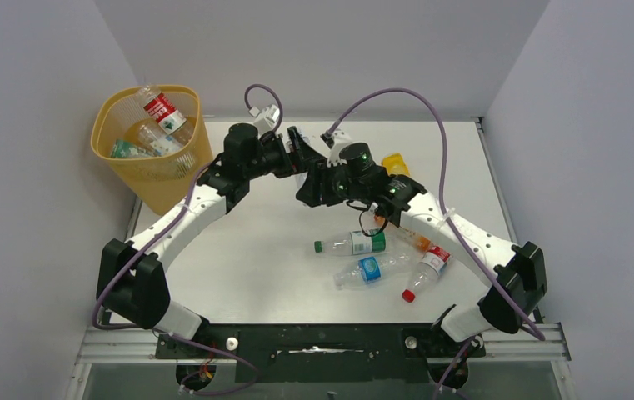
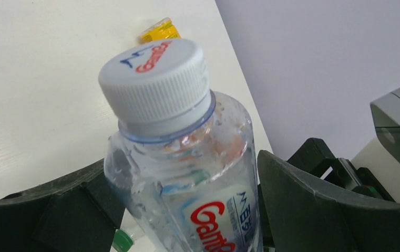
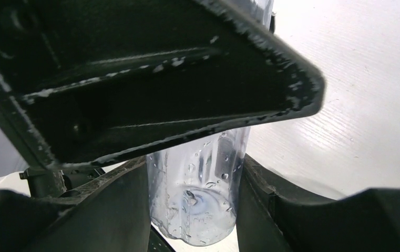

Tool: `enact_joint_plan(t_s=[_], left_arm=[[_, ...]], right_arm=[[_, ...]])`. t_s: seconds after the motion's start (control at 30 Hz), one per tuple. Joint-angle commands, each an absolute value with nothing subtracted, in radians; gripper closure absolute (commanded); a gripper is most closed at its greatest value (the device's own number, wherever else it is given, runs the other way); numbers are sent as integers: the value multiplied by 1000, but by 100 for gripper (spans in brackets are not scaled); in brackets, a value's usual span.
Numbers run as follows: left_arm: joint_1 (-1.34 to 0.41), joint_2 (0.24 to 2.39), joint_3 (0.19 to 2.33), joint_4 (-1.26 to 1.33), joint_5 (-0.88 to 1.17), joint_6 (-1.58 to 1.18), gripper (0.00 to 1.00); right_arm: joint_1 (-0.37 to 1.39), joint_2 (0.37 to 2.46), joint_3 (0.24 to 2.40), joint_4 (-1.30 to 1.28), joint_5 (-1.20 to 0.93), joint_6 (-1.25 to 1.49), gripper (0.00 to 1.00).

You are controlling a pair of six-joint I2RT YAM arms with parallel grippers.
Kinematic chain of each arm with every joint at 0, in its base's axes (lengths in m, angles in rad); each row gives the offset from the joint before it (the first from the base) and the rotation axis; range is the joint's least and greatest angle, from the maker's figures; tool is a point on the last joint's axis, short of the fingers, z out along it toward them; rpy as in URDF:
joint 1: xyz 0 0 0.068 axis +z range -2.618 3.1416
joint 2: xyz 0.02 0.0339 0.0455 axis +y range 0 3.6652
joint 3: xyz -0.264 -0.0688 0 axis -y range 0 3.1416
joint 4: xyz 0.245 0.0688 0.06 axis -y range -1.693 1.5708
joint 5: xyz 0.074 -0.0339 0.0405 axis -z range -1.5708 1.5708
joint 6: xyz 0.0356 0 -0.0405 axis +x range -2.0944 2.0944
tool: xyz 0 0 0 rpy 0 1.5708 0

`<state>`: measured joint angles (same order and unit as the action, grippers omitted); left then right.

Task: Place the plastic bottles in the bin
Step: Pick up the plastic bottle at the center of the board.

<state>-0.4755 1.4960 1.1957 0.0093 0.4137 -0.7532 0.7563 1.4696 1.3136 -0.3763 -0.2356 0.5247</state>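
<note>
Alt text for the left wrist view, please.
A clear bottle with a white cap and a red-lettered label fills the frame, between the left gripper's two dark fingers. Behind it, a yellow bottle sits on the white table, with a pale wall to the right.

Found bin [image 1: 163,179] at ten o'clock, bottles [image 1: 162,112] inside; four more bottles [image 1: 369,268] on table [image 1: 247,275] at four, lone bottle [image 1: 394,162] at one.

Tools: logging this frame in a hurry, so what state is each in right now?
Left tool: around the white-capped bottle; whether it grips cannot be told.
Right tool: closed on a clear bottle.
</note>
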Motion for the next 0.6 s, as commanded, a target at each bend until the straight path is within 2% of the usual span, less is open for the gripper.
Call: enact_joint_plan(t_s=[0.0,0.07,0.17,0.37,0.57], left_arm=[[-480,1480,1236,35,394,-732,14],[-480,1482,1236,35,392,-732,17],[-480,1490,1241,33,395,-731,27],[-480,1509,1253,25,406,-733,55],[-480,1509,1257,21,400,-729,66]], right_arm=[[782,1453,1331,-330,-197,521,59],[782,1446,1322,-326,-193,524,59],[784,1444,1319,-325,-189,522,59],[783,1449,1318,-322,-189,519,56],[783,1440,1312,-325,-186,519,44]])
